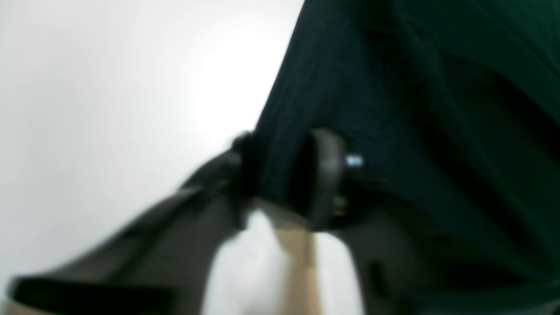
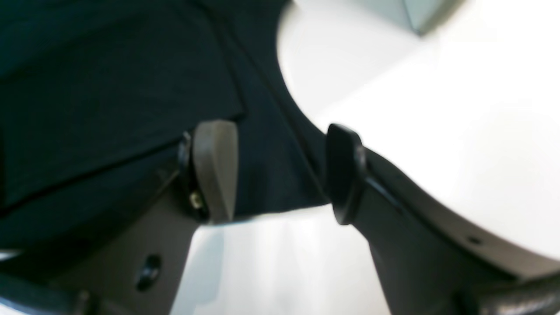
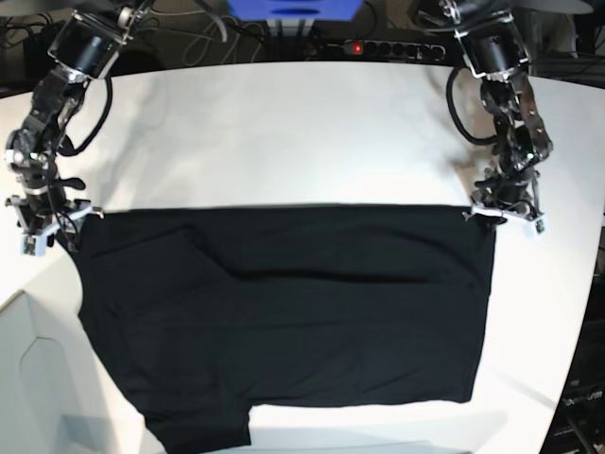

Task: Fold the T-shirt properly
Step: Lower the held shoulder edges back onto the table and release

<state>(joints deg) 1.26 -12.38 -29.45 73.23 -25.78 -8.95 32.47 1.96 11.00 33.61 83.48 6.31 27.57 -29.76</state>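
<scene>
The black T-shirt (image 3: 284,312) lies flat on the white table (image 3: 284,132), its straight top edge running between both arms. At that edge's right corner in the base view, my left gripper (image 3: 504,214) is closing on the cloth. In the blurred left wrist view its gripper (image 1: 284,179) has its fingers still apart, either side of a strip of the T-shirt (image 1: 415,109). At the left corner, my right gripper (image 3: 43,227) stands over the shirt's edge. The right wrist view shows this gripper (image 2: 280,173) partly open, with the T-shirt (image 2: 109,87) edge lying between the fingers.
A power strip (image 3: 378,47) with a red light, cables and a blue box (image 3: 293,9) sit behind the table's far edge. The table's edge cuts in at the lower left (image 3: 24,312) and runs down the right side (image 3: 581,312).
</scene>
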